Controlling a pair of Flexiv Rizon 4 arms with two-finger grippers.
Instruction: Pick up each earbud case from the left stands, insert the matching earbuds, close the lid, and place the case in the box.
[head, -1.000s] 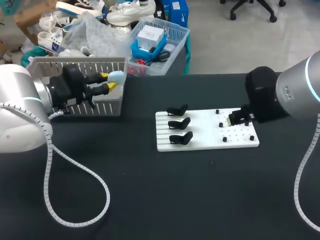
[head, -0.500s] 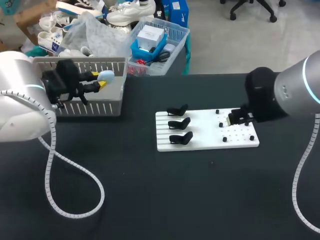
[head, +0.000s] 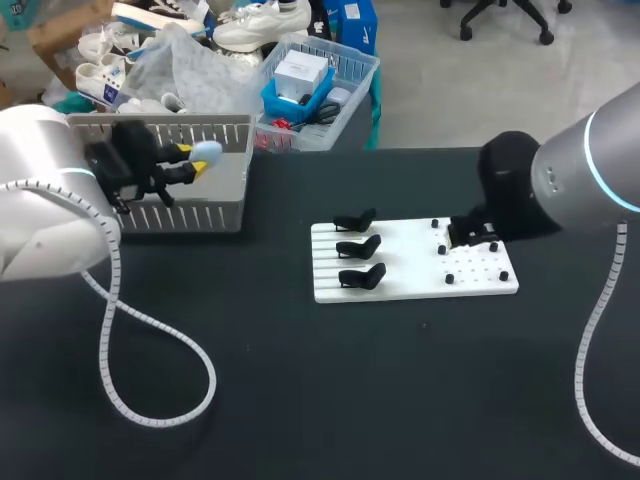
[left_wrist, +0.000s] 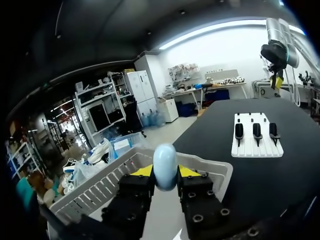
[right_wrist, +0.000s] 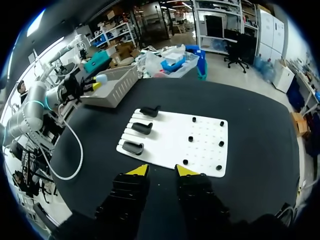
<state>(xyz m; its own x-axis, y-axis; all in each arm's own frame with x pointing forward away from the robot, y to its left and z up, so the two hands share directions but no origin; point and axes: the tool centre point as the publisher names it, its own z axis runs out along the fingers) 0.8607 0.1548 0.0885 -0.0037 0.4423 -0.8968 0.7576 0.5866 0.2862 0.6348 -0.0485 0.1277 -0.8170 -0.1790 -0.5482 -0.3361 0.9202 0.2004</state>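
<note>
The earbud case (head: 206, 151), pale blue and with its lid apparently closed, sits pinched between the yellow fingertips of the left gripper (head: 192, 160) at the upper left of the frame, held above the open top of the white slatted box (head: 190, 212). The left wrist view shows both fingers pressing the case from either side, with the box floor ahead of them.

The three black stands (head: 356, 247) on the white board (head: 410, 288), centre right, are all bare. So this looks like the last case, with only the release into the box left. Whether other cases already lie in the box I cannot tell.

The right gripper (right_wrist: 157, 171) hangs over the board's pegged right half (head: 449, 279), fingers spread and holding nothing, well apart from the box. Nothing appears to block the drop; only the box wall is near.
</note>
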